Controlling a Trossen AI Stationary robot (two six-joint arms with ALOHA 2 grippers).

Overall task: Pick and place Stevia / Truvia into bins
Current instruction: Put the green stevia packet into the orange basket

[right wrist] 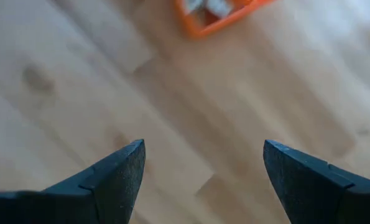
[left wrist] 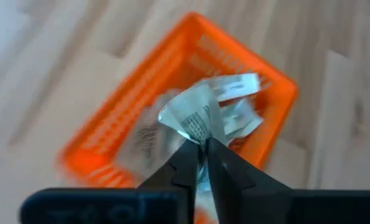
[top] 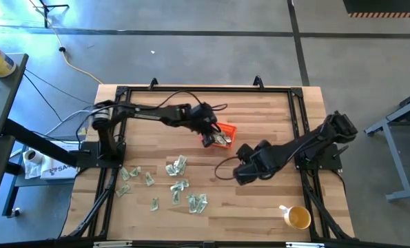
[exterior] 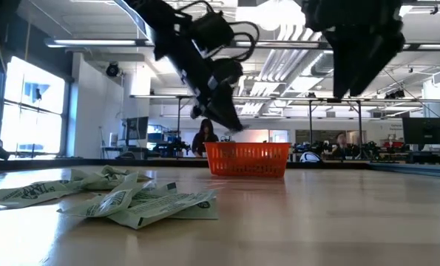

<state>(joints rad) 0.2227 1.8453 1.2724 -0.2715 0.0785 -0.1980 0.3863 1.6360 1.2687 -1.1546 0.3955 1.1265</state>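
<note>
1. The left gripper (left wrist: 204,144) is hovering over the orange bin (top: 227,129), near the centre of the high view, its fingers nearly together and pinching a pale sachet (left wrist: 194,115).
2. The right gripper (right wrist: 203,168) is moving, to the right of centre, above bare wood, its fingers standing wide apart and holding nothing.
3. More sachets (top: 179,184) are lying scattered at lower left of centre on the table (top: 260,207).

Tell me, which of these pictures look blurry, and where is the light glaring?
Left wrist view: the orange basket smears, while the sachet above the left hand stays sharper. Right wrist view: the tabletop is soft. Low view: ceiling lights glare, and the arms show as silhouettes.
</note>
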